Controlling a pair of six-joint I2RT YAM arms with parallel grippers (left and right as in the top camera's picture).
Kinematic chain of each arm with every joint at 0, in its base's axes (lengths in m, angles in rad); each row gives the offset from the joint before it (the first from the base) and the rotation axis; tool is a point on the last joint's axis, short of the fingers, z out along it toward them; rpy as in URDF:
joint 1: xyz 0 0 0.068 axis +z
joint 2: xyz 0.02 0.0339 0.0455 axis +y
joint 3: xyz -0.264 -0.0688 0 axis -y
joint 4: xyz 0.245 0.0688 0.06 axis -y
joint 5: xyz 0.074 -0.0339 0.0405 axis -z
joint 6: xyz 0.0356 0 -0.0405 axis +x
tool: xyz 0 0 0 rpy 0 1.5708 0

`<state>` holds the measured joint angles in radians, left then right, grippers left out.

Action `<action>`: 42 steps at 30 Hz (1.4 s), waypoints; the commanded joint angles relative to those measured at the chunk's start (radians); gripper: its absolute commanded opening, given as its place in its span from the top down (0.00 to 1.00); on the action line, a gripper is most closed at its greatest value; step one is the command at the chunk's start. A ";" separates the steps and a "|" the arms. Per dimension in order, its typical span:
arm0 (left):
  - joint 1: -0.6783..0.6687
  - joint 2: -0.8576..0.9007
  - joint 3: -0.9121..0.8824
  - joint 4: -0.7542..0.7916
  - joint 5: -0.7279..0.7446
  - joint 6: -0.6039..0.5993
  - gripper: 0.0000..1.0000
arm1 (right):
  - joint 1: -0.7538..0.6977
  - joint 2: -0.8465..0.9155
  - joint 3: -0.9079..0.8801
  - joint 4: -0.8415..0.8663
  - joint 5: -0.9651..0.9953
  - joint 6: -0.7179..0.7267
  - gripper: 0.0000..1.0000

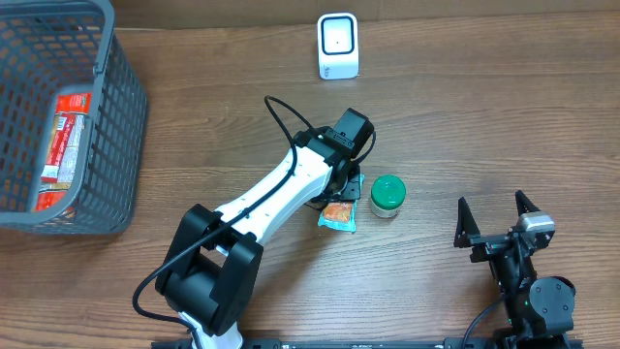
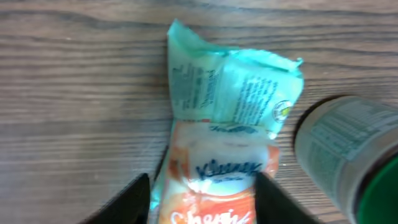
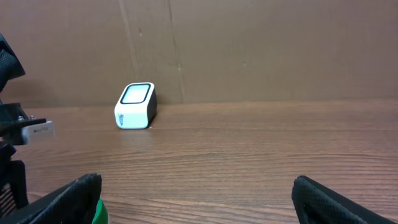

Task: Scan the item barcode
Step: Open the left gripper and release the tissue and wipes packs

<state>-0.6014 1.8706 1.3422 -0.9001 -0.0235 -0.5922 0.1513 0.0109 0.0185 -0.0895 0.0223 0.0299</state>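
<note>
The item is a soft Kleenex tissue pack (image 1: 338, 215), orange and teal, lying flat on the wooden table; the left wrist view shows it (image 2: 224, 118) running lengthwise between the fingers. My left gripper (image 1: 341, 197) (image 2: 202, 200) reaches down over it, and its black fingers (image 2: 134, 202) are part open over both long sides of the pack. No barcode shows on the upward face. The white scanner (image 1: 337, 46) (image 3: 135, 106) stands upright at the far edge of the table. At the front right, my right gripper (image 1: 494, 221) (image 3: 199, 205) stands wide open with nothing in it.
A small jar with a green lid (image 1: 387, 196) (image 2: 348, 155) stands just right of the pack, close to my left fingers. A grey mesh basket (image 1: 121, 116) holding red packets (image 1: 68, 136) sits at the far left.
</note>
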 commanded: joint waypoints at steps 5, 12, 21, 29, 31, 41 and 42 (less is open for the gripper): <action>0.001 0.014 0.001 -0.017 -0.028 0.012 0.47 | -0.003 -0.008 -0.011 0.007 -0.006 -0.001 0.00; -0.017 0.014 -0.014 -0.008 -0.028 0.012 0.41 | -0.003 -0.008 -0.011 0.007 -0.006 -0.002 0.00; -0.023 0.014 -0.014 -0.003 -0.032 0.014 0.32 | -0.003 -0.008 -0.011 0.007 -0.006 -0.001 0.00; -0.011 0.014 0.009 0.003 0.068 0.074 0.32 | -0.003 -0.008 -0.011 0.007 -0.006 -0.002 0.00; -0.014 0.014 0.006 0.003 0.056 0.081 0.32 | -0.003 -0.008 -0.011 0.007 -0.006 -0.002 0.00; -0.029 0.014 -0.063 0.026 -0.022 0.064 0.33 | -0.003 -0.008 -0.011 0.007 -0.006 -0.002 0.00; -0.029 0.014 -0.071 0.031 -0.025 0.064 0.33 | -0.003 -0.008 -0.011 0.007 -0.006 -0.001 0.00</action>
<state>-0.6224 1.8706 1.3037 -0.8757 -0.0212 -0.5400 0.1513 0.0109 0.0185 -0.0895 0.0223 0.0296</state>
